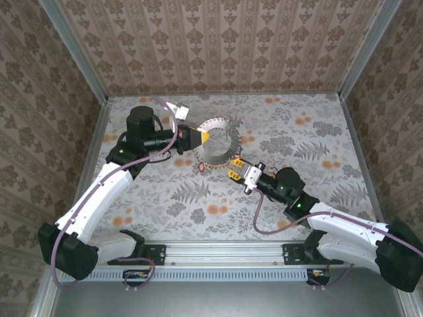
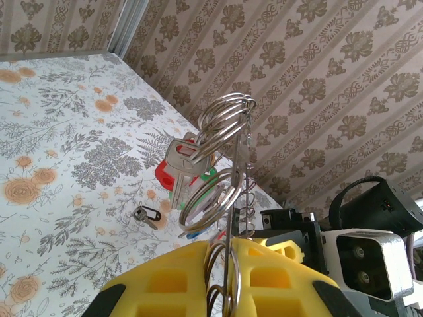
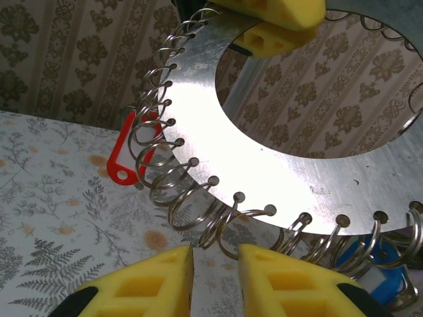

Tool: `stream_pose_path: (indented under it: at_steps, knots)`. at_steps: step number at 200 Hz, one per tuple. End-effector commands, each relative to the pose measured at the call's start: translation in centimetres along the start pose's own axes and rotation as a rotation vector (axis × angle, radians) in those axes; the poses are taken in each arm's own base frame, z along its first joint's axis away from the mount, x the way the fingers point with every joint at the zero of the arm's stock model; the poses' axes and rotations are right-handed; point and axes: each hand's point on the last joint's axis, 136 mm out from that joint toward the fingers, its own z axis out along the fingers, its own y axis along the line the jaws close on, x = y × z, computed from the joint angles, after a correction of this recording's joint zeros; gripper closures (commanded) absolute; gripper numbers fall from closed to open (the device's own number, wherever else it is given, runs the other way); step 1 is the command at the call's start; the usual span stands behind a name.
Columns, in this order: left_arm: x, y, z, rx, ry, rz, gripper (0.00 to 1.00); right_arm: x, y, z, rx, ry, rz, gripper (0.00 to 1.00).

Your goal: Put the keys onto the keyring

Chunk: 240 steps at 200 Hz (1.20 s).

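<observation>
Two arms are meeting over the patterned table, and I am reporting from the largest item down. The keyring, a flat metal annulus with holes round its rim, is being held off the table between the two grippers. The left gripper is clamping its rim, jaws closed on the metal edge. The right gripper is sitting just below the lower rim with its jaws a narrow gap apart, gripping nothing that I can see. One wire loop is hanging right above that gap. A red tag and a blue tag are hanging from the split rings along the rim, and a bunch of grey keys is dangling there in the left wrist view. A small loose metal piece, key or clip I cannot tell, is lying on the table beneath. My judgement is that the step in hand is working a ring at the lower rim. I am therefore recommending that the left arm hold the plate steady while the right jaws centre on that single loop, clear of its neighbours, before closing.
</observation>
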Motion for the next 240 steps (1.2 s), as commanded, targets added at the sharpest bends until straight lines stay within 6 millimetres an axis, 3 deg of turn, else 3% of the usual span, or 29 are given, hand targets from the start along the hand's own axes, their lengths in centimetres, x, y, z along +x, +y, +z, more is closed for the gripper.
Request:
stream_pose_path:
  at_steps: [1, 55, 96, 166, 240]
  knots:
    - [-2.5, -2.9, -1.2, 0.058, -0.067, 0.103, 1.00, -1.6, -1.6, 0.2, 0.075, -0.044, -0.026, 0.74]
    - [-2.4, -2.8, -1.1, 0.055, -0.067, 0.103, 1.00, -1.2, -1.4, 0.0, 0.075, -0.029, -0.046, 0.71]
    - [-2.5, -2.7, -1.2, 0.049, -0.067, 0.101, 1.00, -1.0, -1.8, -0.4, 0.097, -0.003, -0.104, 0.80]
    - [-2.5, -2.7, -1.2, 0.049, -0.069, 0.097, 1.00, -0.6, -1.3, -0.3, 0.073, 0.028, -0.149, 0.79]
    - [-2.7, -2.6, -1.1, 0.049, -0.076, 0.088, 1.00, -1.7, -2.0, 0.0, 0.103, -0.009, -0.126, 0.79]
